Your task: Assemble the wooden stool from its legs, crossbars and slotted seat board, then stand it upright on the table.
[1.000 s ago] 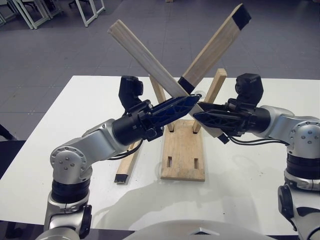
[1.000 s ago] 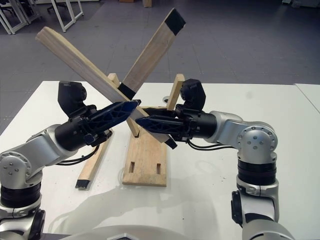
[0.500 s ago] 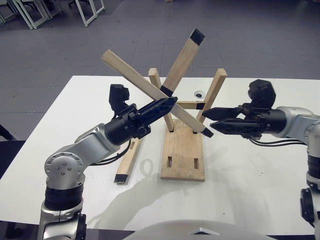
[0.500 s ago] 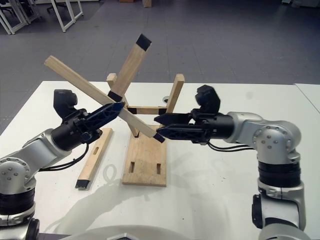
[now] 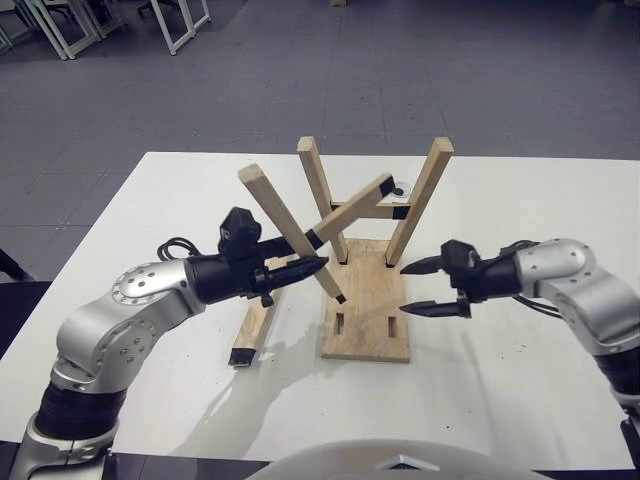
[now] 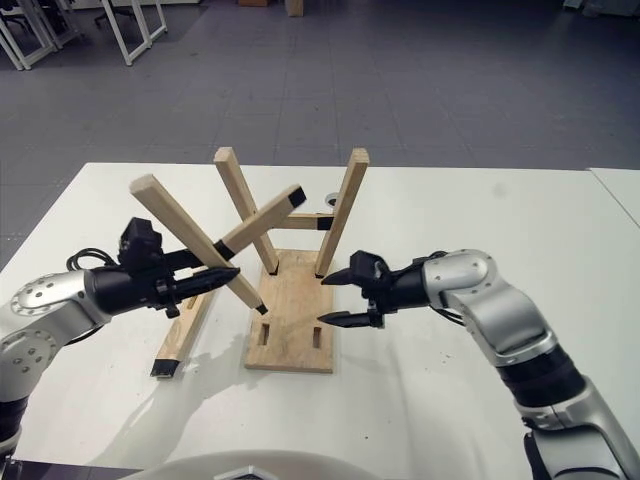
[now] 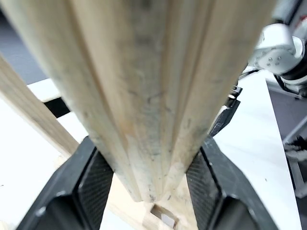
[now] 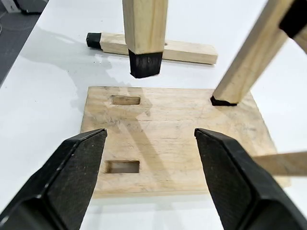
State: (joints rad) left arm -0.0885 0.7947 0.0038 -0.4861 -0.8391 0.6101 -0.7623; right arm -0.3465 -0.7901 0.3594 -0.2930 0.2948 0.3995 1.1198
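Wooden leg, tilted over the seat board, is pinched by the left gripper; the right gripper, jaws spread, hovers over the board's right side.

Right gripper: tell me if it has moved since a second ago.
Yes. The right gripper has dropped and pulled back toward the robot, from over the seat board's far end to beside its right edge, now open.
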